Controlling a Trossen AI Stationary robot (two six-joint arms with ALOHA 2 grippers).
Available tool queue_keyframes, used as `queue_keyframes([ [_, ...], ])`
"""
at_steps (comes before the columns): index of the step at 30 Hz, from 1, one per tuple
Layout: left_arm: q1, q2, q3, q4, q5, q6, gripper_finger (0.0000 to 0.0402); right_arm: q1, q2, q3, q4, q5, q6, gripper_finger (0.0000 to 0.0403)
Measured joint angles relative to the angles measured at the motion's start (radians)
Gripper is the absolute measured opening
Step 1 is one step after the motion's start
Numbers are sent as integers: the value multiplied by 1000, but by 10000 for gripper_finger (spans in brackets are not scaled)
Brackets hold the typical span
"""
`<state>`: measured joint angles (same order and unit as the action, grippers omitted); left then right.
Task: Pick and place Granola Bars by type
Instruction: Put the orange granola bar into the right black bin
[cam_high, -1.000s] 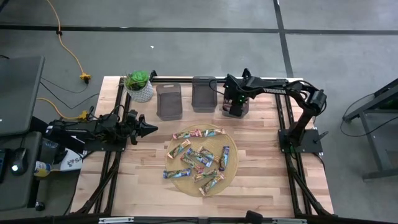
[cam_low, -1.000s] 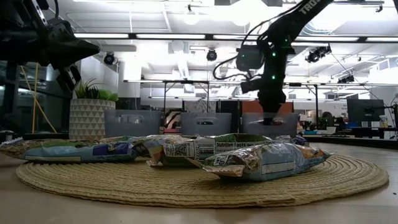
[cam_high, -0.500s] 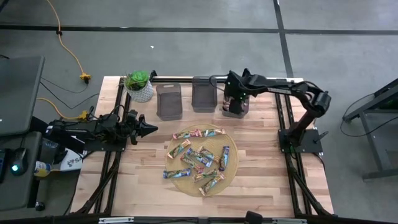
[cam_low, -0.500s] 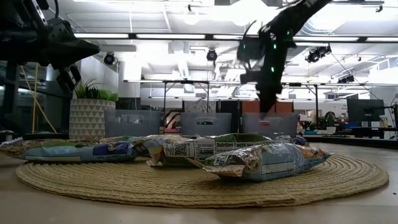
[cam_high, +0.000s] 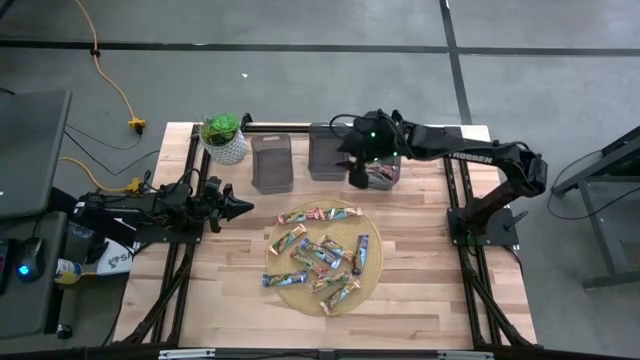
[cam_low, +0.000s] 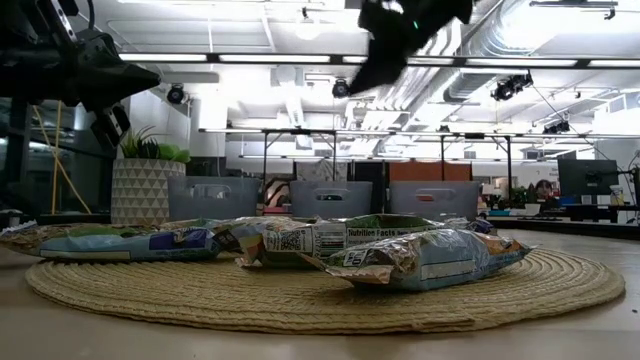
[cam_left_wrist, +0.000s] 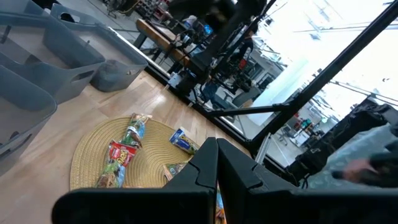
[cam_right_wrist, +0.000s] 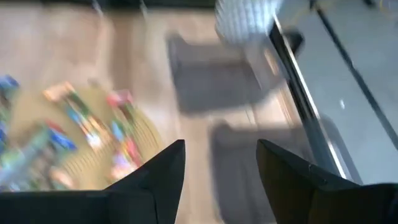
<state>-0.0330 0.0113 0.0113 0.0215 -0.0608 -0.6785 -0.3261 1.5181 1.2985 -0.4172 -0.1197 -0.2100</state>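
Granola bars (cam_high: 322, 256) lie on the woven mat (cam_high: 283, 286) at mid-counter (cam_high: 420, 290). Right tool (cam_high: 352, 172), fingers spread and empty in its wrist view, hangs above the far bins (cam_high: 328, 152). Left tool (cam_high: 243, 206), fingers together, waits left.

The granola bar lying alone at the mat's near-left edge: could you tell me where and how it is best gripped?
Grip that granola bar across its narrow middle, coming straight down from above: it lies flat on the woven mat, long sides free of neighbours.
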Motion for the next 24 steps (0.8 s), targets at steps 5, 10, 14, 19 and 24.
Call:
queue_keyframes([
  [5, 0, 0, 0, 0, 0, 0, 1, 128, 31, 43, 112, 55, 52, 185],
  [10, 0, 0, 0, 0, 0, 0, 1, 231, 102, 141, 127, 119, 51, 185],
  [14, 0, 0, 0, 0, 0, 0, 1, 281, 191, 259, 78, 141, 55, 185],
  [19, 0, 0, 0, 0, 0, 0, 1, 315, 337, 448, -83, 138, 54, 185],
  [24, 0, 0, 0, 0, 0, 0, 1, 329, 490, 631, -290, 114, 46, 185],
])
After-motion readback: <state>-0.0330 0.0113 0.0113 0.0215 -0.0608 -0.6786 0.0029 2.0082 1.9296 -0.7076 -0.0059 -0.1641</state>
